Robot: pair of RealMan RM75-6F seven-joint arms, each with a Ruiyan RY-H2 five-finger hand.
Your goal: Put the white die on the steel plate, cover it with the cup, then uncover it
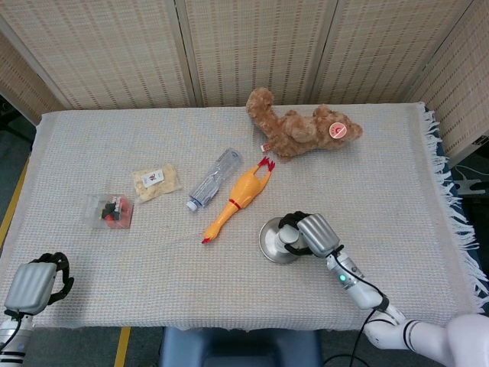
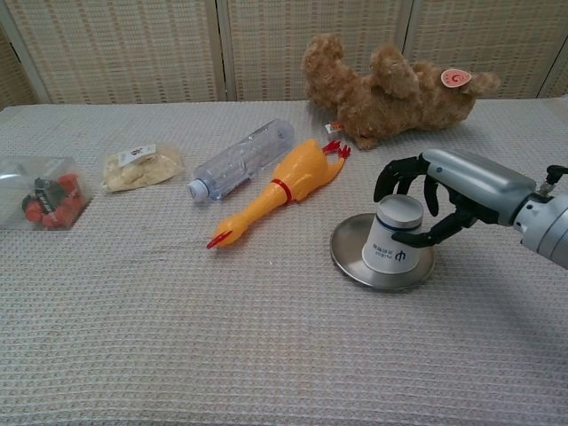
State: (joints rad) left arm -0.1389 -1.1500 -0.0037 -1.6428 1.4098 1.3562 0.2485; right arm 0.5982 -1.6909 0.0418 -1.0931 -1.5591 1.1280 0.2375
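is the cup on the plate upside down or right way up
Upside down: the cup stands mouth-down on the steel plate, closed base on top, right hand open around it.

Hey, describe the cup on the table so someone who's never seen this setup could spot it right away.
Start at the brown teddy bear at the table's far edge and come toward the near edge to the round steel plate. The cup stands upside down on that plate, with the right hand open around its top. It is the only white cup, marked with a small dark logo.
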